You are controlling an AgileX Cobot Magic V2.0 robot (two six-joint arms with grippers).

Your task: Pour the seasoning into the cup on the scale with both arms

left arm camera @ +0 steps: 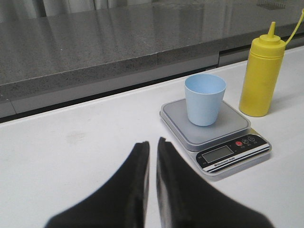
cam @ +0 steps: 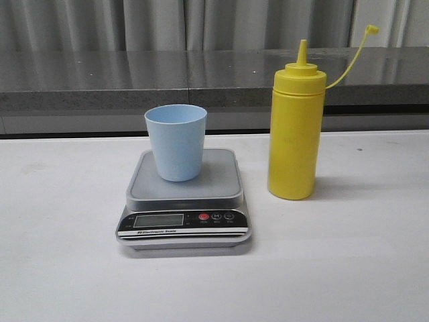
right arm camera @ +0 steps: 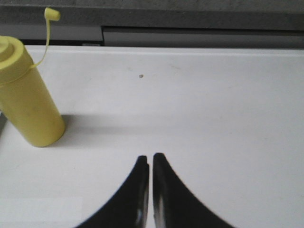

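Observation:
The yellow seasoning bottle [cam: 295,134] stands upright on the white table, right of the scale [cam: 184,201]; its cap [cam: 371,29] hangs off on its tether. The pale blue cup [cam: 176,141] stands upright on the scale's steel platform. Neither gripper shows in the front view. My left gripper [left arm camera: 153,143] is shut and empty, over the table near the scale [left arm camera: 213,130], cup [left arm camera: 204,99] and bottle [left arm camera: 261,78]. My right gripper [right arm camera: 151,157] is shut and empty, over bare table, apart from the bottle [right arm camera: 31,99].
A dark grey stone ledge [cam: 134,77] runs along the back of the white table [cam: 67,255], with grey curtains behind it.

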